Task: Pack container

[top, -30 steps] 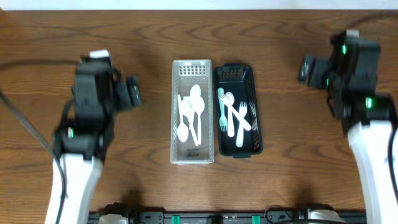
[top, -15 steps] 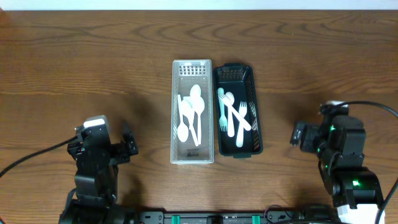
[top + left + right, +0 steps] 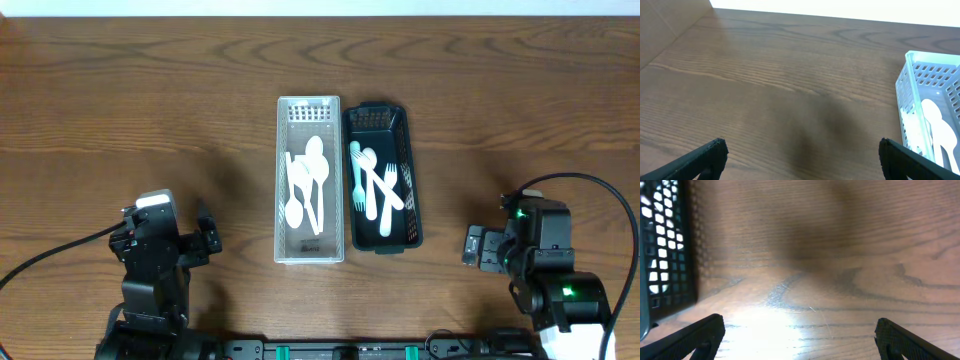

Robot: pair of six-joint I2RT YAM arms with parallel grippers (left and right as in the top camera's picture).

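A white perforated container [image 3: 309,181] holding white plastic spoons [image 3: 307,185] stands at the table's centre. A black perforated container [image 3: 384,178] holding white forks and spoons [image 3: 374,192] stands against its right side. My left gripper [image 3: 205,240] is open and empty near the front left, well apart from the white container, whose corner shows in the left wrist view [image 3: 930,100]. My right gripper [image 3: 472,246] is open and empty near the front right. The black container's wall shows at the left of the right wrist view [image 3: 665,250].
The brown wooden table [image 3: 150,100] runs under everything. A black rail [image 3: 340,350] lies along the front edge between the arm bases. Cables trail from both arms at the front corners.
Both arms have drawn back from beside the containers toward the front edge. Over the last half second the right gripper sank a little lower. The containers and cutlery have not moved.
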